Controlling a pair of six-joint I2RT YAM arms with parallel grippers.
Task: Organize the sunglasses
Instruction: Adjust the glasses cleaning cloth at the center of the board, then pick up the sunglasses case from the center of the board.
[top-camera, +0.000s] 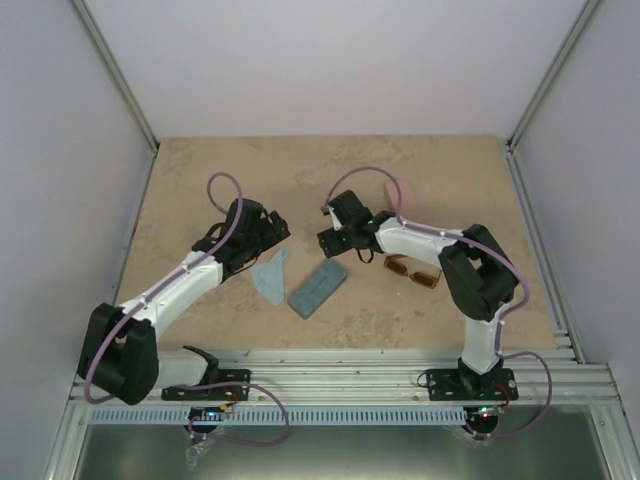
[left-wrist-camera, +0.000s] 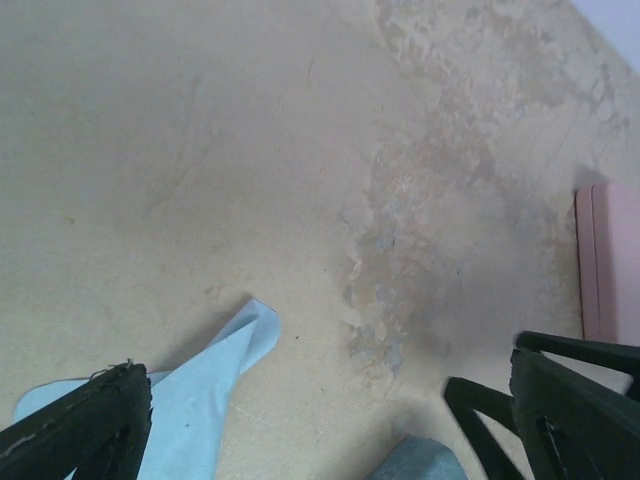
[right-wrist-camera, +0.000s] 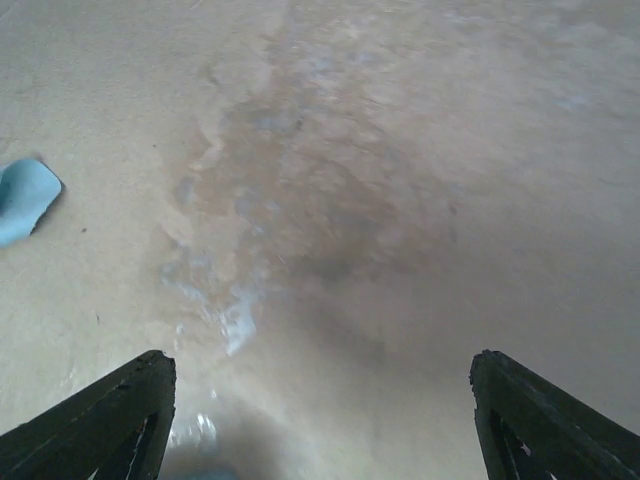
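Note:
The amber-brown sunglasses (top-camera: 412, 270) lie on the tan table just in front of my right forearm, with no gripper touching them. In the top view my right gripper (top-camera: 335, 243) hangs to their left, above the far end of a blue case (top-camera: 318, 288). Its jaws stand wide open over bare table in the right wrist view (right-wrist-camera: 320, 375). My left gripper (top-camera: 268, 236) is at the far tip of a light blue cloth (top-camera: 272, 275). It is wide open and holds nothing (left-wrist-camera: 325, 400), with the cloth (left-wrist-camera: 200, 390) lying by its left finger.
A pink case (top-camera: 402, 190) lies behind the right arm, and its edge shows at the right of the left wrist view (left-wrist-camera: 608, 260). The blue case's corner (left-wrist-camera: 420, 465) shows between the left fingers. Grey walls enclose the table on three sides.

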